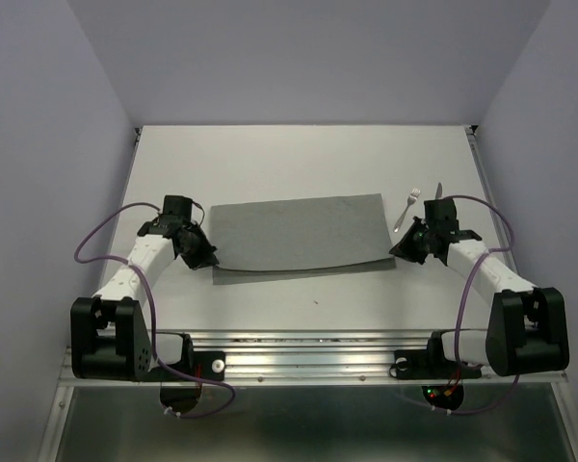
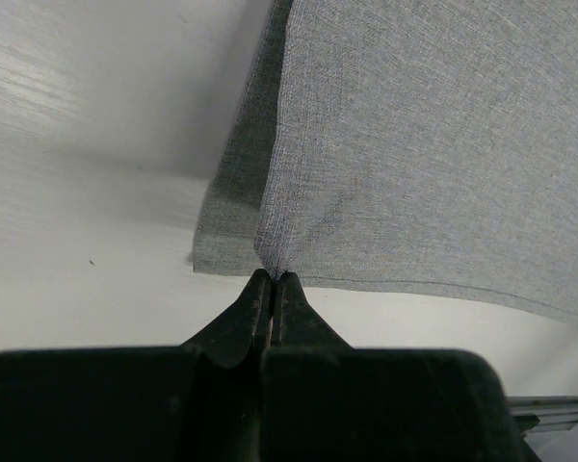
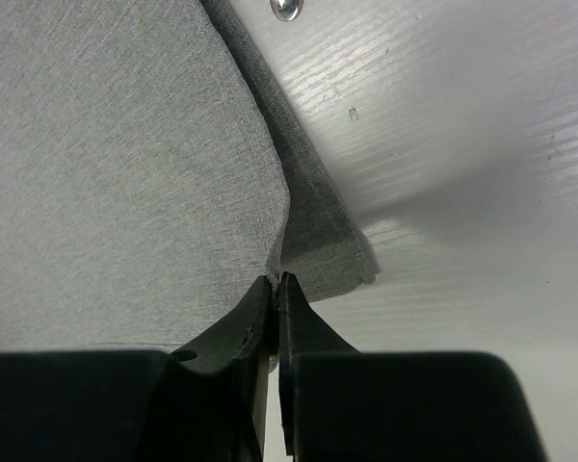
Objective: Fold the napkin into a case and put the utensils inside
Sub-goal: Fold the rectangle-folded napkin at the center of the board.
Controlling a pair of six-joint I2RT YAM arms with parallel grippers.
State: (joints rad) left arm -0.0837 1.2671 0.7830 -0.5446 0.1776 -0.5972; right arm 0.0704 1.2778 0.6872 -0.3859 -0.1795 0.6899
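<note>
The grey napkin (image 1: 299,236) lies on the white table, folded over so an upper layer covers most of a lower layer. My left gripper (image 1: 208,260) is shut on the napkin's near left corner (image 2: 270,258), the upper layer raised off the lower one. My right gripper (image 1: 401,252) is shut on the near right corner (image 3: 277,269) in the same way. A silver fork (image 1: 406,209) lies just right of the napkin, behind my right gripper. The knife (image 1: 439,190) shows only as a tip beside the right wrist. A shiny utensil end (image 3: 285,8) shows at the top of the right wrist view.
The table's (image 1: 299,154) far half is bare white. A metal rail (image 1: 308,346) runs along the near edge between the arm bases. Purple cables (image 1: 96,241) loop beside both arms. Walls close in the table at the back and sides.
</note>
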